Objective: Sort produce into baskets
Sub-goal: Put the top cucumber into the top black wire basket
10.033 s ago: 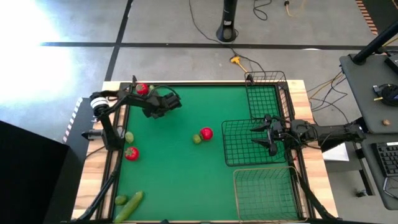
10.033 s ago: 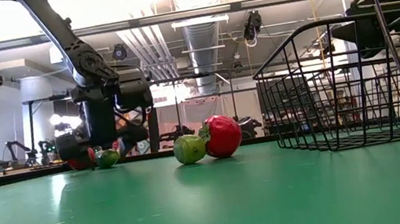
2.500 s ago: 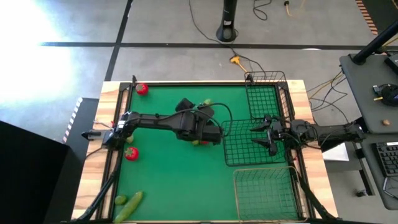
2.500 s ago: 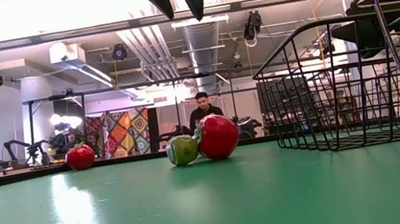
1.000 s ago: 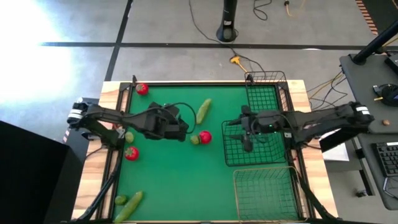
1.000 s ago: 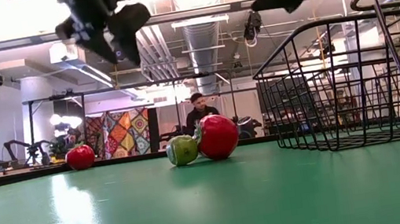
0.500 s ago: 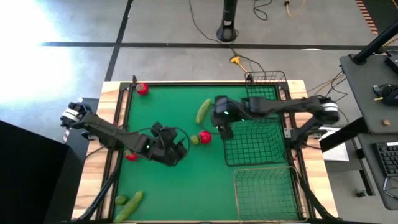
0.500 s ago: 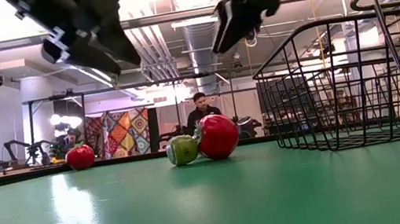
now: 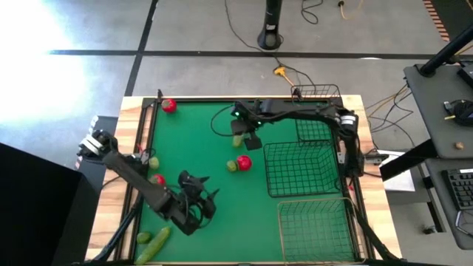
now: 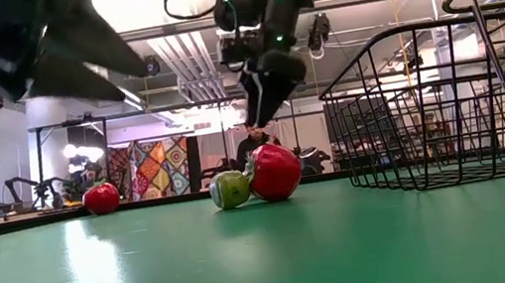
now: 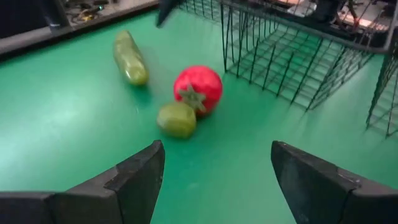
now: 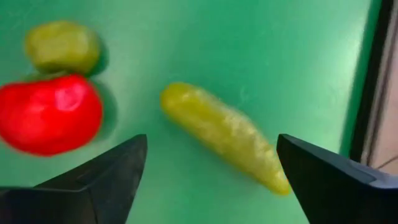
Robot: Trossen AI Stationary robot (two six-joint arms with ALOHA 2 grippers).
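My right gripper [image 12: 211, 146] hangs open above a green cucumber [image 12: 224, 134] lying on the green table toward the far side [image 9: 237, 140]. Its fingers stand on either side of the cucumber without touching it. Just nearer lie a red fruit [image 9: 244, 162] and a yellow-green fruit [image 9: 232, 166], touching each other. My left gripper [image 9: 208, 189] is open and empty over the near-left part of the table, facing those pieces [image 11: 198, 90]. The larger dark basket [image 9: 303, 168], the narrow dark basket [image 9: 314, 118] and the paler basket [image 9: 314, 229] stand along the right.
Another red fruit [image 9: 169, 106] lies at the far left corner. A third red fruit [image 9: 157, 179] and a yellow-green fruit [image 9: 153, 162] lie by the left edge. A second cucumber [image 9: 154, 244] and a yellow-green fruit [image 9: 143, 238] lie at the near left corner.
My right gripper has swung from above the larger dark basket toward the table's left and far edge, and has come down over the cucumber. My left gripper has drawn back from beside the red fruit toward the near edge. That cucumber has been moved to where it lies now; no other produce has moved.
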